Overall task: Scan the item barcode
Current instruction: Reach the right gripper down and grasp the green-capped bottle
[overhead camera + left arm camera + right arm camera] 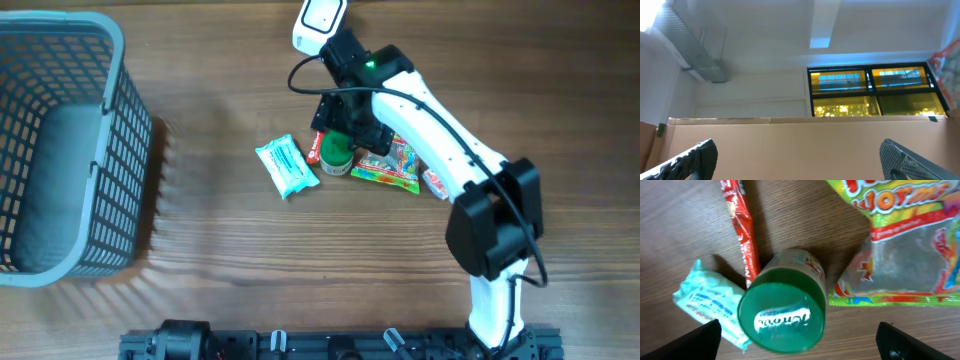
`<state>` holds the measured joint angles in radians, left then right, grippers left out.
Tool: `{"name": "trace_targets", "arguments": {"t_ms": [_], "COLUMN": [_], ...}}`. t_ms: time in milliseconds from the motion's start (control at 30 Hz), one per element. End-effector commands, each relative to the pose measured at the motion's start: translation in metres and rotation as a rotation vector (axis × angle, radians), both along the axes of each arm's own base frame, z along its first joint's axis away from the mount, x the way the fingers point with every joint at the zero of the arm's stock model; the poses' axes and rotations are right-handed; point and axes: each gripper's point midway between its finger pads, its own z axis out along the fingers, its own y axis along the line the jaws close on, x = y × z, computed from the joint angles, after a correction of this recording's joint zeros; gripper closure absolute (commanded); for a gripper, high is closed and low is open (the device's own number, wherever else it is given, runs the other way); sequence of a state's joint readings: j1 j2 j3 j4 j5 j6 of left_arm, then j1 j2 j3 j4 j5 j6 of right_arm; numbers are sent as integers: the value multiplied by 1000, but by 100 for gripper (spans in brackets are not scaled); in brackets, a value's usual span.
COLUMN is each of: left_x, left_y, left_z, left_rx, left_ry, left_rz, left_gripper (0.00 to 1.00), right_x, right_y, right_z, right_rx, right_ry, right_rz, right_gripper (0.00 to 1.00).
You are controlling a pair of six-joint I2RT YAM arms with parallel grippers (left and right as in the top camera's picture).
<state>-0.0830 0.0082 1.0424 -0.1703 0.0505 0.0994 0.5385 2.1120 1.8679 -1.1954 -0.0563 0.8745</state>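
Observation:
A jar with a green lid (782,315) stands on the wooden table, straight below my right gripper (802,345). Its fingers are spread wide on either side of the jar and touch nothing. From overhead the right gripper (341,132) hovers over the jar (335,153) in the cluster of items. A white scanner-like device (322,20) lies at the table's far edge. My left gripper (797,155) is open and empty, and it points up at a cardboard wall and the ceiling. The left gripper does not show in the overhead view. No barcode shows.
Round the jar lie a pale blue packet (287,166), a red stick packet (742,235), a colourful candy bag (390,165) and a small red-and-white packet (437,183). A grey mesh basket (60,150) stands at the left edge.

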Motion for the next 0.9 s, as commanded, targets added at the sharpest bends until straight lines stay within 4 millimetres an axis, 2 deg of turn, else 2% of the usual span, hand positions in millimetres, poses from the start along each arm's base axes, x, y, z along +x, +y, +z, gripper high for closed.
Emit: {"name": "trace_targets", "arguments": {"t_ms": [0,33,100,167,233,400,533,667,733,867], "left_x": [18,37,58,90,116,160,186,208,211,215], "left_y": [18,17,17,22,22,18,16,14,12,6], "left_z": [-16,-37,-65,-103,-132,-192,-233,-280,-291,-313], "left_rx": [-78,-65,-56,-64,-58,-93,-174,-233,-227,-209], "left_ry": [94,210,339,487,572,734,820,918,944,1010], "left_rz": [76,82,95,138,154,130,90,71,67,42], "left_gripper": [0,0,0,0,0,0,0,0,0,0], "right_x": [-2,-2,-1,0,1,-9,-16,-14,-14,-15], "right_y": [10,11,13,12,13,21,25,27,27,25], "right_z": [-21,-23,-23,-24,-31,-71,-94,-100,-100,-106], "right_rx": [26,30,31,25,22,-14,-39,-39,-39,-51], "right_ry": [59,60,56,52,59,136,172,169,170,177], "right_rz": [-12,-11,-8,-15,-15,16,31,31,31,33], "right_gripper": [0,0,0,1,1,1,7,28,32,33]}}
